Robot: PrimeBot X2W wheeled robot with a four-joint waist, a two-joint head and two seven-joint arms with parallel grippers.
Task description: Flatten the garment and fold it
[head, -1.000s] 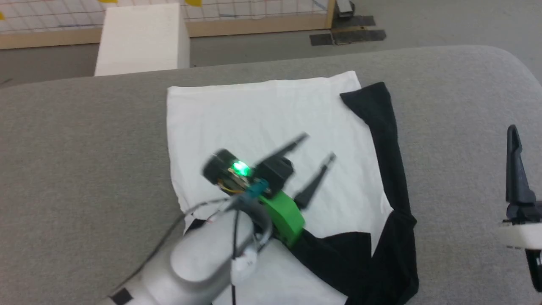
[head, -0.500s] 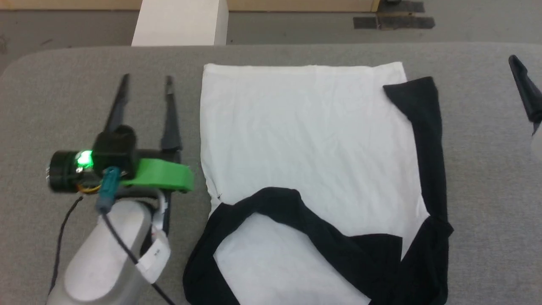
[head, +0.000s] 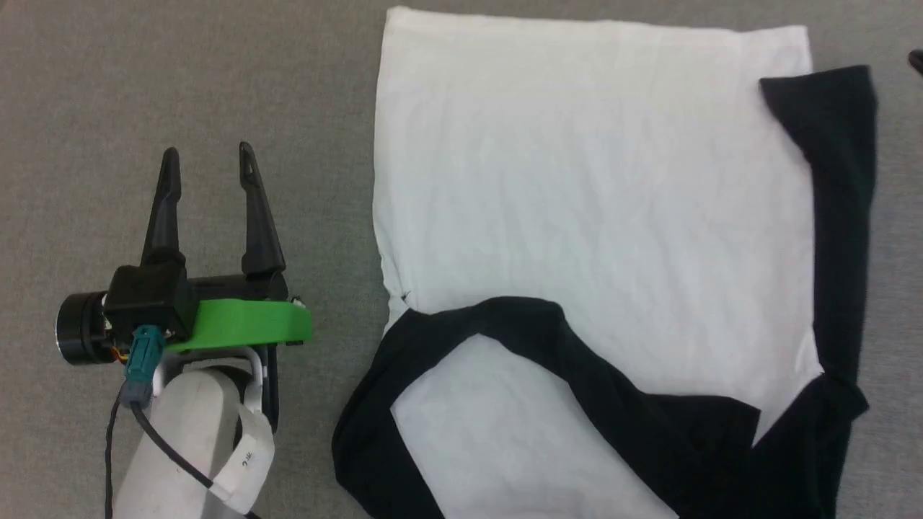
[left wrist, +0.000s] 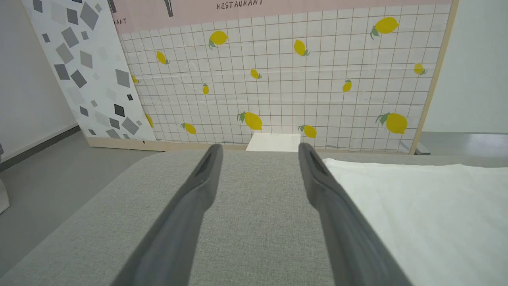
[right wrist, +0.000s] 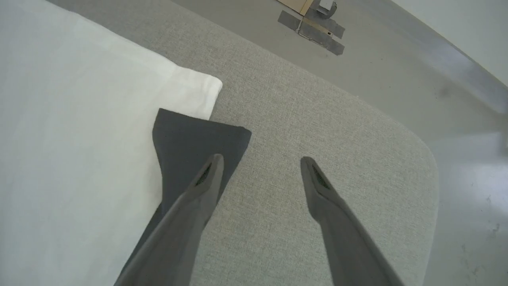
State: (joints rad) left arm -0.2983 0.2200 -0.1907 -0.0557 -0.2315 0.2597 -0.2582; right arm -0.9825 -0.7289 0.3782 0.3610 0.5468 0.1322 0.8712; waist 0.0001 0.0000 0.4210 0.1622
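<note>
The garment [head: 591, 187] lies spread on the grey padded surface [head: 144, 86], its white body mostly flat with fine wrinkles. The looped sleeve [head: 577, 360], black, is laid in a curve across the near part of the body, while the side sleeve [head: 840, 216] runs along the right edge, its cuff end just overlapping the far white corner. The left gripper [head: 209, 149] hovers over bare padding just beside the garment's left edge, jaws wide apart and holding nothing. The right gripper [right wrist: 260, 158] hangs near that cuff, one finger above the black cloth and the other over the padding, also wide open and empty. The step in hand looks like bringing the side sleeve in over the body. To do it well, pinch only the black layer near the cuff, not the white under it, lift low, carry it across and lay it down without dragging the thin body cloth into new creases; the looped sleeve may want straightening too
</note>
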